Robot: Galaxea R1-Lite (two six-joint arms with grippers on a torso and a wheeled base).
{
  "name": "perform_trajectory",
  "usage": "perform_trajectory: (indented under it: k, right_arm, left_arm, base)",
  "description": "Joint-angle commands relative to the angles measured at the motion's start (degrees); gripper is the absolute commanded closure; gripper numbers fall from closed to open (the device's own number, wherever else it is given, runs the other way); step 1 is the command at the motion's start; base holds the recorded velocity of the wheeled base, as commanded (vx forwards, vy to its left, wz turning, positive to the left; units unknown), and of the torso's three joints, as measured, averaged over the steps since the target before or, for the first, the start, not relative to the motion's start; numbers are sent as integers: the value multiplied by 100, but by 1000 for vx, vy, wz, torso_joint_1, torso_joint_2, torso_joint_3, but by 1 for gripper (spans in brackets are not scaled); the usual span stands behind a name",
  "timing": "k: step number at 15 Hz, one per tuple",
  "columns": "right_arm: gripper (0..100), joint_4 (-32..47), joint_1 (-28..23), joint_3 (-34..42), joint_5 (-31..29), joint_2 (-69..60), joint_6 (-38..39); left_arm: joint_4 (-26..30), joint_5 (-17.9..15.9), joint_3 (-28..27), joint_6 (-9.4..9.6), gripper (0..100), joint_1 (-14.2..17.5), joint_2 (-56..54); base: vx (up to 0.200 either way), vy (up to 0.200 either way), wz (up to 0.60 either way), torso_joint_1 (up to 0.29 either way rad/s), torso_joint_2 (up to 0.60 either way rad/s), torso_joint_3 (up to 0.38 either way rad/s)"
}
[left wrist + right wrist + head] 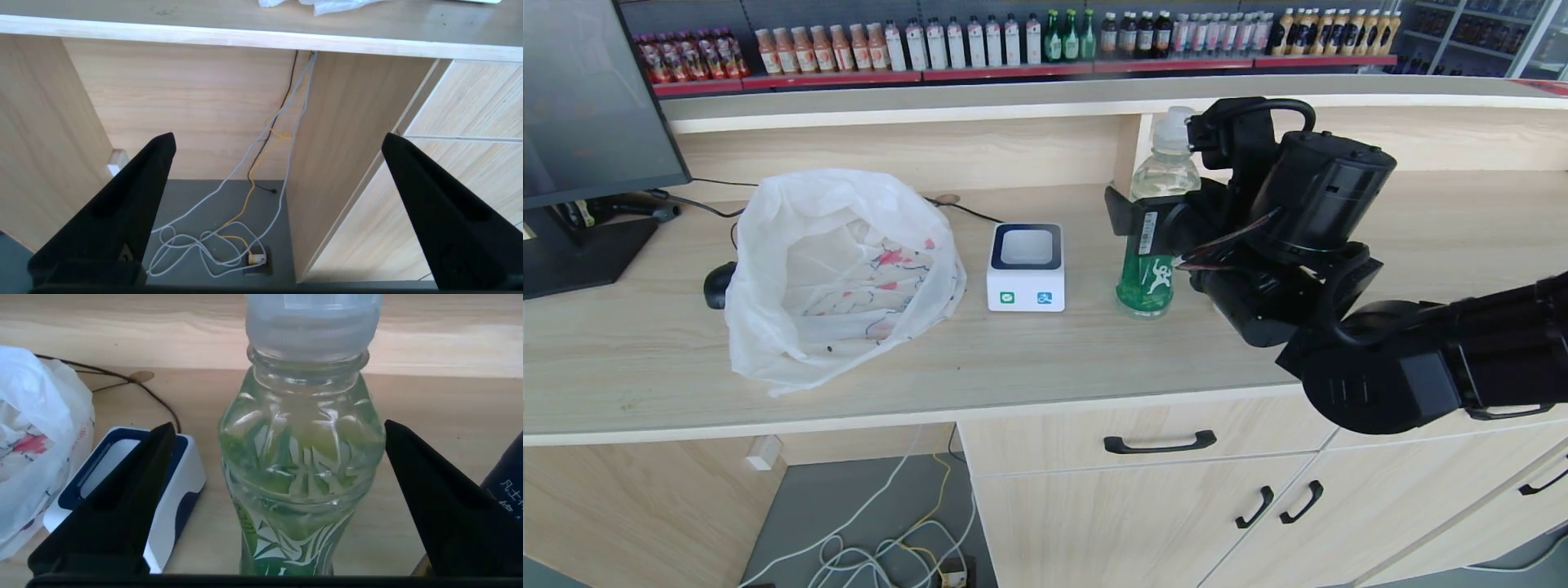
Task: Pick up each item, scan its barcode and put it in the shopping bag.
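Note:
A clear bottle with a green label and a pale cap (1153,245) (302,474) stands upright on the wooden counter (1054,351), just right of the white barcode scanner (1025,265) (135,494). My right gripper (1168,220) (278,429) is open with its jaws on either side of the bottle's upper body; a gap shows on each side. A white plastic shopping bag (841,269) (33,449) sits open-mouthed at the counter's left. My left gripper (278,139) hangs open and empty in front of the counter's front edge, facing the floor cables.
A monitor (588,98) and a black mouse (717,284) are at the far left. A raised ledge (931,102) runs behind the counter, with shelves of bottles beyond. Drawers with black handles (1160,445) are below; cables (221,237) lie on the floor.

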Motion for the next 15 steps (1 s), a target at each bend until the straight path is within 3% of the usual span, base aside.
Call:
perform_trajectory:
  k: [1, 9, 15]
  right_arm:
    - [0, -2, 3, 18, -4, 97, 71]
    - [0, -46, -49, 88, -4, 211, 124]
    - [0, -635, -120, 88, 14, 580, 106]
  left_arm:
    - [0, 1, 0, -2, 0, -2, 9]
    - [0, 1, 0, -2, 0, -2, 9]
    - [0, 1, 0, -2, 0, 7, 9]
  base:
    - [0, 0, 0, 0, 0, 0]
    - [0, 0, 0, 0, 0, 0]
    - [0, 0, 0, 0, 0, 0]
